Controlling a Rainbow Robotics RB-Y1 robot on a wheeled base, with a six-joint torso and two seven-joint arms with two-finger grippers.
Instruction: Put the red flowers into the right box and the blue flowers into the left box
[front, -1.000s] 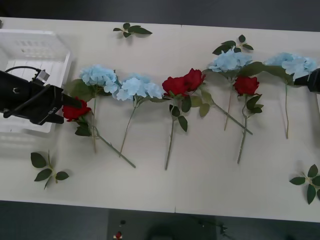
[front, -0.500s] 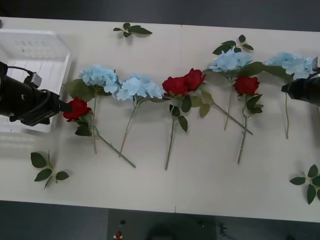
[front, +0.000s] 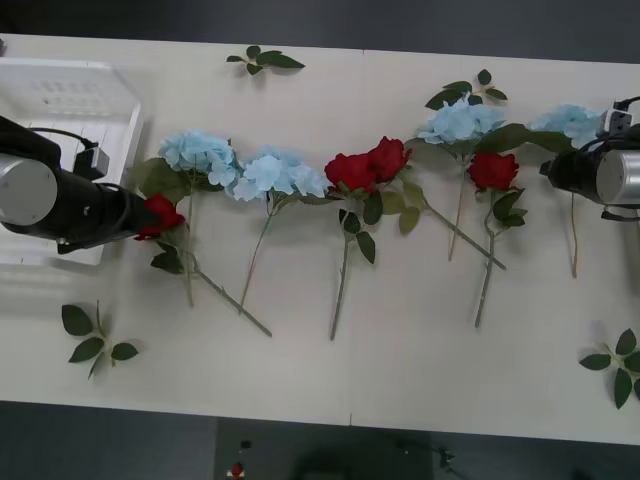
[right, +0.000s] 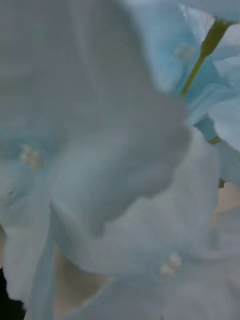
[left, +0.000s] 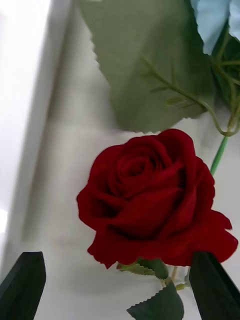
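Left wrist view, deep-red rose, velvety petals, green stem

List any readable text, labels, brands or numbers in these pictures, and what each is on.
None. No writing shows on the left box, the table, the red flowers or the blue flowers. The left end effector is open around a red flower and carries no marking.

L gripper low, fingers spread; R arm reaching inward.
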